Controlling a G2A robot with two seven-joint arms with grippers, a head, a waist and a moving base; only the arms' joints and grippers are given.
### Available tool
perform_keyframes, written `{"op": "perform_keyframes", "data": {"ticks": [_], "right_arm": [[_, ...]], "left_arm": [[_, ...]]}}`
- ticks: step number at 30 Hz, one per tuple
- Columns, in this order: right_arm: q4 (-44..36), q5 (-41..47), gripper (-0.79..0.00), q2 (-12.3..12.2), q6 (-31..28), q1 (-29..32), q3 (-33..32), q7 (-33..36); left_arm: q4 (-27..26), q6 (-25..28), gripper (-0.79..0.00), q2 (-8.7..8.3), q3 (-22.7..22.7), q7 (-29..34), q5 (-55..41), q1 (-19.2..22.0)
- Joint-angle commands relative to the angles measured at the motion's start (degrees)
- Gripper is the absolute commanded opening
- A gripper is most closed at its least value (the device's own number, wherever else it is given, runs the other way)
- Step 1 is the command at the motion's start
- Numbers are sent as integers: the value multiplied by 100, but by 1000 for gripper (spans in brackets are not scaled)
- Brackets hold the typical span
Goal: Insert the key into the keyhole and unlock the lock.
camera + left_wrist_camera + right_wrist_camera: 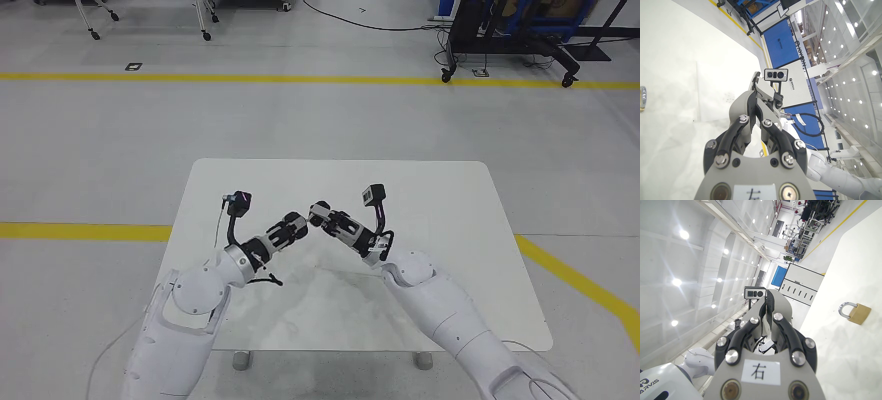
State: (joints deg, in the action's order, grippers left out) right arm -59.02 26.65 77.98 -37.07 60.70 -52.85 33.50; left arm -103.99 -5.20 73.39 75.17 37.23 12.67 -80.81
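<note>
Over the middle of the white table [440, 200], the left gripper [297, 222] and the right gripper [318, 211] meet almost tip to tip. Each has its fingers pressed together; I cannot tell whether anything is pinched between them. The brass padlock [857, 313] lies flat on the table, apart from both grippers. Far off, a yellow floor line [300, 77] runs left to right
</note>
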Motion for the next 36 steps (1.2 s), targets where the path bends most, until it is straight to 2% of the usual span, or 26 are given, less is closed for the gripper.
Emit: {"op": "perform_keyframes", "data": {"ticks": [1,3,5,7,13,24,27,30,36], "right_arm": [[-15,33,-785,3,-14,13,-30,12],[-34,72,-785,6,-36,29,-57,41],[-42,95,-785,8,-37,40,-80,72],[-46,111,-785,13,-26,47,-94,107],[-84,131,-785,40,44,65,-77,199],[-56,87,-785,94,124,50,-56,260],[-57,59,-785,101,152,52,-63,280],[-56,13,-785,104,173,56,-80,294],[-69,-57,-785,104,199,76,-128,319]], "left_arm": [[-7,-6,-785,-9,18,-23,1,-5],[-10,-21,-763,-17,29,-26,-27,-9],[-16,-21,-662,-23,29,-45,-50,-13],[-19,-11,-603,-29,18,-46,-65,-15],[-16,7,-582,-46,-23,-65,-91,-6],[-4,-6,-631,-78,-66,-79,-135,18],[0,-26,-683,-88,-73,-109,-121,19],[-2,-56,-785,-95,-89,-136,-110,20],[2,-107,-785,-112,-97,-182,-102,23]]}}
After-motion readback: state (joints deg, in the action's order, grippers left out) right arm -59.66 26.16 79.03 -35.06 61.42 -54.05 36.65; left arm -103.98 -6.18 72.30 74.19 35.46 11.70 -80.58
